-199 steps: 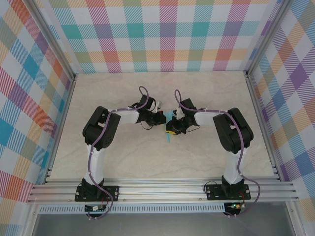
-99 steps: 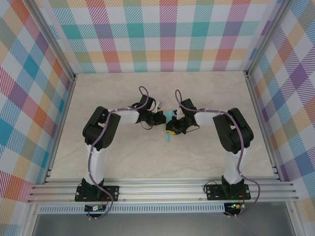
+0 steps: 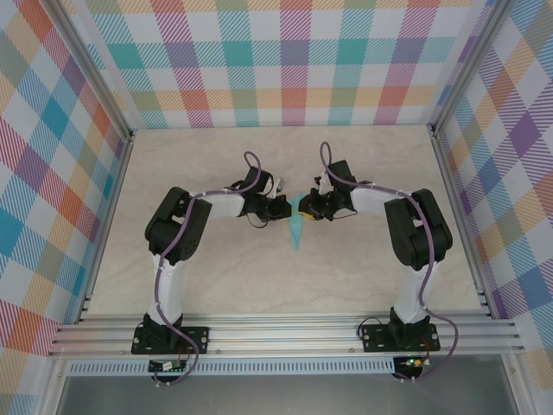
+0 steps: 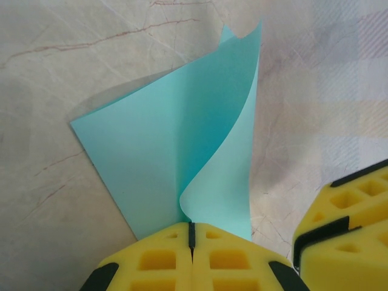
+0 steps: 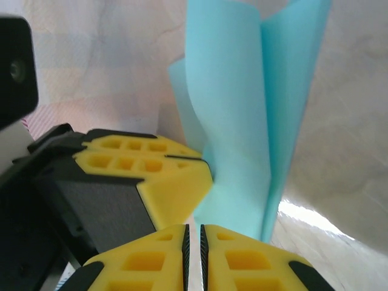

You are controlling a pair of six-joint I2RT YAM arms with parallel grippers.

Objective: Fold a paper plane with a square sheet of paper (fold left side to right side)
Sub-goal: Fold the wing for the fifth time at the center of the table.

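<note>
We see left gripper (image 4: pixel 191 229) clamped on the paper (image 4: pixel 163 151) at frame bottom, curling one flap up for the fold; right gripper (image 5: pixel 193 230) part open alongside, hold unclear.

A robot lab cell: plaid-printed walls (image 3: pixel 294 60), aluminium rail frame (image 3: pixel 285 333), marble-look tabletop (image 3: pixel 259 277).

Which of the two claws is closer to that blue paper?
Left. The left gripper is pinched shut on an edge of the square sheet of paper; the right gripper sits part open just beside it, not gripping.
</note>
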